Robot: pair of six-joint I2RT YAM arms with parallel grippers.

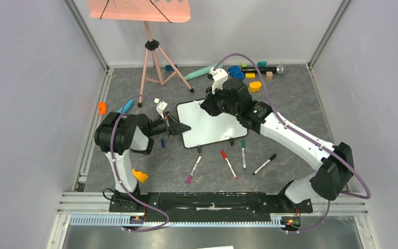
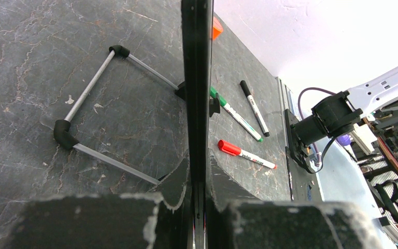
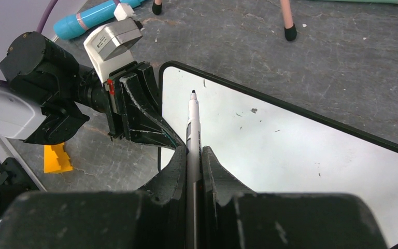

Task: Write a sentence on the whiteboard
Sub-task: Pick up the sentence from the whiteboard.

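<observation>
The whiteboard is a small white rectangle with a thin black frame and rounded corners. It stands near the middle of the dark grey tabletop, turned slightly askew. Its two small black feet rest on the tabletop along its near edge. A prop of silver rods with black corner pieces holds it up from behind. The face is plain white with a few tiny dark specks. The left hand clamps its left edge.
</observation>
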